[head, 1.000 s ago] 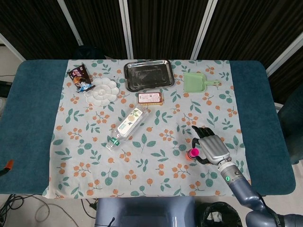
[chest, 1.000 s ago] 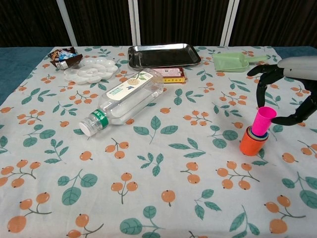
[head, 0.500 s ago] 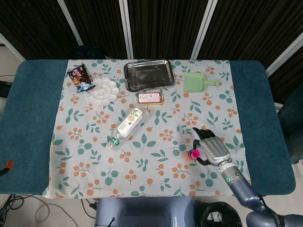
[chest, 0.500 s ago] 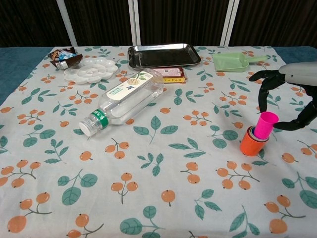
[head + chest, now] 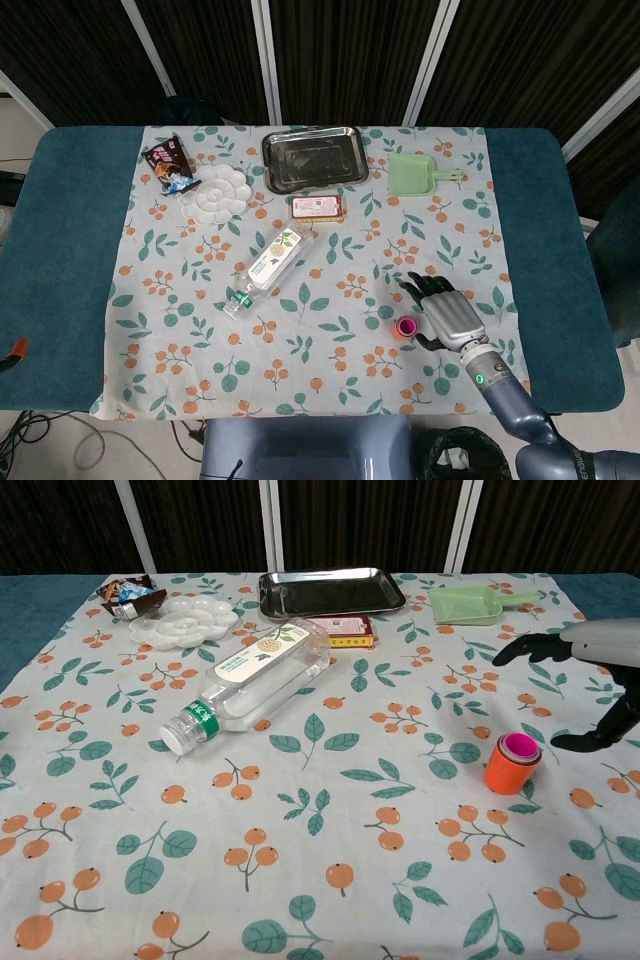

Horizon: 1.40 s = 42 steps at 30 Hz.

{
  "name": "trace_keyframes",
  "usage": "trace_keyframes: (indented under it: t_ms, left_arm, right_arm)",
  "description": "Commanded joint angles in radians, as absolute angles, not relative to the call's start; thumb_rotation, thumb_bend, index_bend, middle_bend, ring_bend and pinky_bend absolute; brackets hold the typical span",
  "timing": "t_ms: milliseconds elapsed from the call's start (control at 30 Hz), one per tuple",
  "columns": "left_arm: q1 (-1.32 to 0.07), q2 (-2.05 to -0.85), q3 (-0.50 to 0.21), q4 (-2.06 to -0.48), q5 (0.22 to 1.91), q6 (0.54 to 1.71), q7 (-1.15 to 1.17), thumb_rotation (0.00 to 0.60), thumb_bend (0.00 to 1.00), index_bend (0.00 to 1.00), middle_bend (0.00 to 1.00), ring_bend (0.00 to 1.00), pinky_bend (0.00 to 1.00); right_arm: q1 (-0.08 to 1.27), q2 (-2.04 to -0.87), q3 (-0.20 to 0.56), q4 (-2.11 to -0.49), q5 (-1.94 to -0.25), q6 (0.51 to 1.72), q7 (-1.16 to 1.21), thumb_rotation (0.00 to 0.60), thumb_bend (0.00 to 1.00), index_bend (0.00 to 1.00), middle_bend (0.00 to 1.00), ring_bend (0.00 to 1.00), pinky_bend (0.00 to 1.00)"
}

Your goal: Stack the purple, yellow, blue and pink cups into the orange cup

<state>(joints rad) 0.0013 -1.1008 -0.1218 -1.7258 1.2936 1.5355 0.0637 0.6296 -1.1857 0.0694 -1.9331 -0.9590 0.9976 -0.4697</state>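
Note:
The orange cup (image 5: 510, 768) stands upright on the patterned cloth at the right, with the pink cup (image 5: 521, 747) nested in it, its rim just above the orange rim. Other cups inside are hidden, apart from a thin coloured edge. In the head view the stack (image 5: 406, 327) shows from above as a pink ring in orange. My right hand (image 5: 590, 670) hovers just right of the stack, fingers spread, holding nothing and not touching it; the head view shows the same hand (image 5: 446, 314). Only a tip of my left hand is visible, at the left edge of the head view.
A clear plastic bottle (image 5: 249, 684) lies on its side left of centre. Further back are a metal tray (image 5: 331, 590), a green dustpan (image 5: 472, 604), a white palette dish (image 5: 184, 621), a snack packet (image 5: 128, 594) and a small box (image 5: 349, 631).
The pink cup, tilted and sticking up out of the stack before, has dropped down into the orange cup. My right hand let go and its fingers spread away from it.

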Motion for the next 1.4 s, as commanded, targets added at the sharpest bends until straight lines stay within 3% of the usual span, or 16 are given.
trace_keyframes:
  t_ms: [33, 267, 400, 700, 933, 1400]
  left_arm:
    - [0.001, -1.101, -0.122, -1.726, 1.294, 1.536, 0.064, 0.600, 0.22, 0.17, 0.07, 0.01, 0.00]
    - [0.001, -1.101, -0.121, -1.726, 1.298, 1.537, 0.063, 0.600, 0.22, 0.17, 0.07, 0.01, 0.00]
    - [0.001, -1.101, -0.120, -1.727, 1.300, 1.538, 0.064, 0.600, 0.22, 0.17, 0.07, 0.01, 0.00]
    - [0.002, -1.102, -0.118, -1.732, 1.310, 1.543, 0.064, 0.600, 0.22, 0.17, 0.07, 0.01, 0.00]
    - [0.006, -1.099, -0.116, -1.738, 1.316, 1.551, 0.063, 0.600, 0.22, 0.17, 0.07, 0.01, 0.00]
    - [0.006, -1.098, -0.115, -1.737, 1.318, 1.551, 0.065, 0.600, 0.22, 0.17, 0.07, 0.01, 0.00]
  right_arm:
    - [0.631, -1.178, 0.077, -1.949, -0.938, 1.012, -0.474, 0.600, 0.40, 0.07, 0.00, 0.10, 0.11]
    - [0.579, -1.123, 0.100, -2.011, -0.968, 1.120, -0.425, 0.600, 0.39, 0.01, 0.00, 0.06, 0.08]
    - [0.491, -1.110, 0.085, -2.029, -1.084, 1.298, -0.418, 0.600, 0.40, 0.00, 0.00, 0.06, 0.08]
    - [0.255, -1.155, -0.048, -1.924, -1.436, 1.637, -0.317, 0.600, 0.40, 0.00, 0.00, 0.04, 0.05]
    - [0.157, -1.228, -0.075, -1.770, -1.480, 1.721, -0.298, 0.600, 0.40, 0.00, 0.00, 0.03, 0.04]
    - [0.108, -1.303, -0.044, -1.603, -1.476, 1.692, -0.203, 0.600, 0.39, 0.00, 0.00, 0.03, 0.04]
